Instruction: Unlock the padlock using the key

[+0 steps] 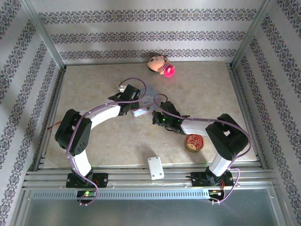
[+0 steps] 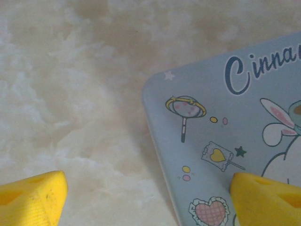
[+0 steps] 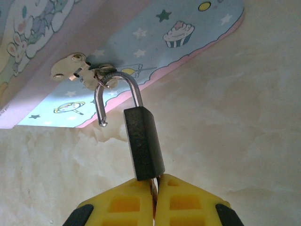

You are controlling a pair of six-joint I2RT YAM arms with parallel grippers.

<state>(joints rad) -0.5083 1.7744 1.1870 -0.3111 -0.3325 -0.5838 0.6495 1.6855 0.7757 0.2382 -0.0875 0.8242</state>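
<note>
though open, padlock (image 3: 143,143) right atop key (image 3: 153,186) in r hand (image 3: 154,182)

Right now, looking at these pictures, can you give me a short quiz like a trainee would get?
1. True or false: one end of the shackle is free of the padlock body.
2. The right gripper is: A wide open; B shut on the key beneath the padlock; C gripping the shackle.
3. Fill in: the left gripper fingers stand ___ over a corner of the pale-blue tin.
Key: 1 true; 2 B; 3 apart.
</note>
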